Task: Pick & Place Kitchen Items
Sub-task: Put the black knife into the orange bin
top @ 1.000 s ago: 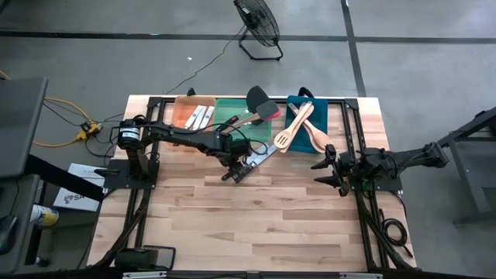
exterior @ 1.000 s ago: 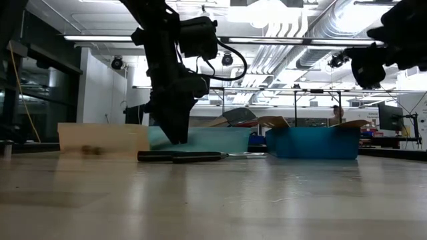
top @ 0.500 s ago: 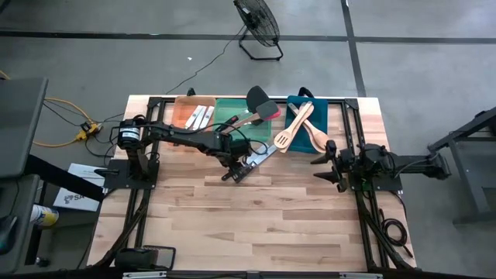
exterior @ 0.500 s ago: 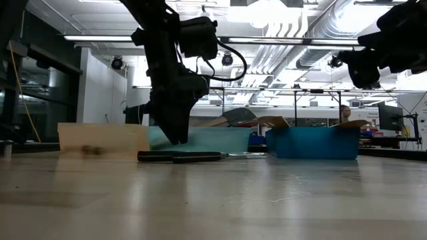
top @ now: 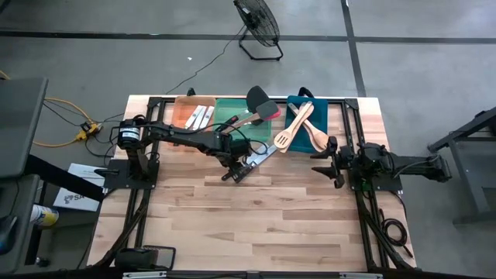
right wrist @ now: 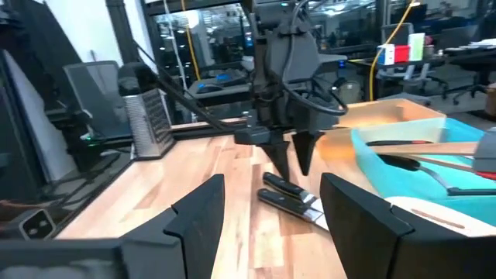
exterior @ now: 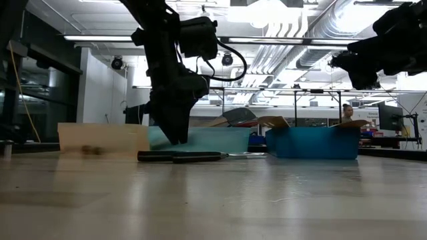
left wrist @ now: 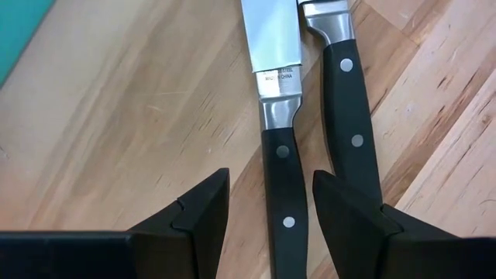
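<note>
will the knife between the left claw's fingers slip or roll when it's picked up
Probably no rolling: the knife lies flat, its riveted black handle flat-sided. It looks stiff, though the steel blade may tip it blade-down. The open left claw straddles the handle, close beside a second knife.

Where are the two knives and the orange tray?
Nearer knife (left wrist: 283,194), left wrist view, its black handle.
Second knife (left wrist: 350,116), left wrist view, its black handle.
Orange tray (top: 184,113), high view, its floor.

Two knives, three trays

knives: blade tips cut off | orange tray contents: too small
</note>
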